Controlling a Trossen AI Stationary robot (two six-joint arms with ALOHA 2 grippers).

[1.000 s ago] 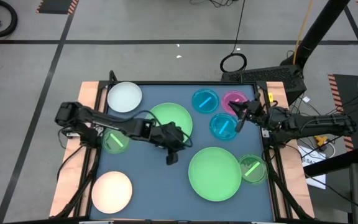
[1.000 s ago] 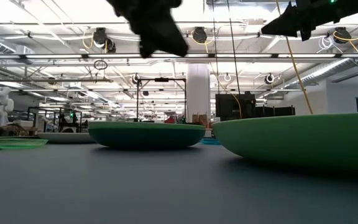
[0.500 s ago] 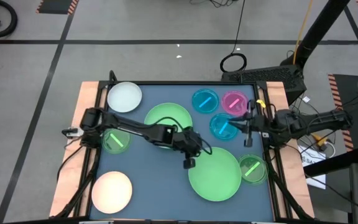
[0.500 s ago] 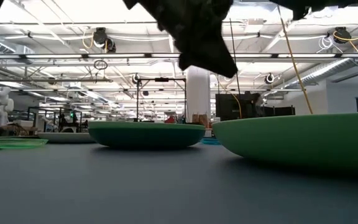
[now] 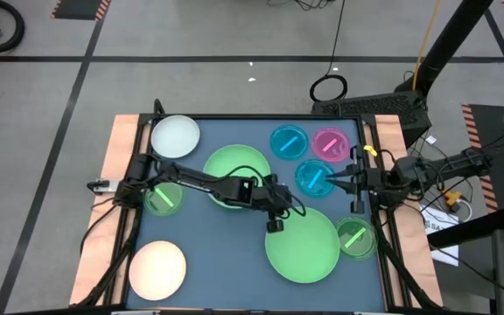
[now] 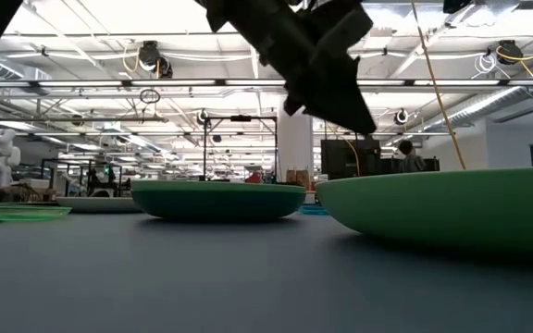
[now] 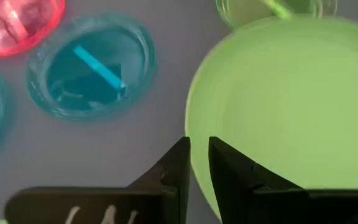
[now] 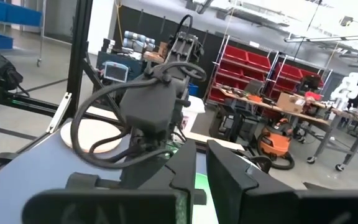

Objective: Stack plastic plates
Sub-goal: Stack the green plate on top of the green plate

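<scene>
Red bins (image 8: 263,67) beyond the table (image 5: 208,254) — an orange vacuum (image 8: 272,144) on the floor below them.

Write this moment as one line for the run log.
left gripper: part open, over edge of big green plate | right gripper: shut, by blue plate | nothing stacked

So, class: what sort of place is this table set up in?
Probably a robotics lab or workshop hall. Overhead pipes and lights run across a high ceiling, red parts bins line shelving, and taped lines mark the concrete floor.
</scene>
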